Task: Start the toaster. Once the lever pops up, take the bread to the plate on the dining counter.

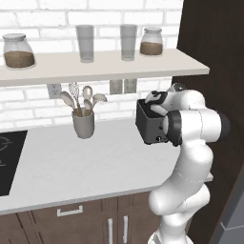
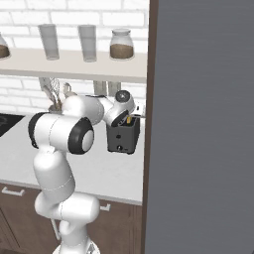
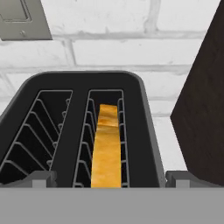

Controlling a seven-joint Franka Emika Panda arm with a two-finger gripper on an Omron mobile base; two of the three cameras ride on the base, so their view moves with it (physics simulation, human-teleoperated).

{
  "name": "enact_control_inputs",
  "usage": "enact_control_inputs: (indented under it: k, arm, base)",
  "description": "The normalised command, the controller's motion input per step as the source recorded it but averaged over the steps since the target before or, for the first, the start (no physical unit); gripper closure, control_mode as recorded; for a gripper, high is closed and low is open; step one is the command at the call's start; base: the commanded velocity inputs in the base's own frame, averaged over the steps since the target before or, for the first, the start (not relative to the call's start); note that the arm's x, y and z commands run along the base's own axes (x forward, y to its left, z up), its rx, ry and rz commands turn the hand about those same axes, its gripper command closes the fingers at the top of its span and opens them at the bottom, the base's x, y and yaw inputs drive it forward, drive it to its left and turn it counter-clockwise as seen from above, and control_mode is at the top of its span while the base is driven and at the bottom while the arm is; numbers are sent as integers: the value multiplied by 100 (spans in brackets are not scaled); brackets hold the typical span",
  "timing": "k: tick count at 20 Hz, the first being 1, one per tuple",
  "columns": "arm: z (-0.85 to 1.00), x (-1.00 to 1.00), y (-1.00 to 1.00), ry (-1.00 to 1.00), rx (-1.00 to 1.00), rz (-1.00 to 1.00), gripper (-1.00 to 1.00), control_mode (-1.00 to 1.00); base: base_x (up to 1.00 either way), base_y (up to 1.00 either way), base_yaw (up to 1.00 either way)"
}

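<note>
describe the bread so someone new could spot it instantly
On the white worktop, against the brick wall beside the dark tall cabinet, stands the dark grey toaster. The bread stands on edge in one of its two slots, golden tan; the other slot is empty.

no readable text, no labels, no brand marks, no numbers, no signs on any surface in these views

The toaster (image 3: 83, 131) stood close to a dark tall cabinet wall (image 3: 205, 96), so little room was left on that side. The brick wall (image 3: 113, 48) was right behind it. A shelf (image 1: 105, 66) hung above. One slot was free; the bread (image 3: 107, 148) filled the other. The worktop (image 1: 71, 167) beside lay wide open as far as the utensil holder (image 1: 83, 124).
</note>
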Motion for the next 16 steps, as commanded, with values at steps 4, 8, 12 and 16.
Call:
enact_control_inputs:
  k: [4, 8, 12, 16]
  arm:
    - [-12, 1, 0, 0, 0, 0, -100, -100]
    - [-8, 0, 0, 0, 0, 0, -100, -100]
    - [-2, 0, 0, -2, 0, 0, 100, -100]
    - [-3, 0, 0, -2, 0, 0, 100, -100]
  base:
    - [0, 0, 0]
    - [0, 0, 0]
    - [0, 0, 0]
    - [0, 0, 0]
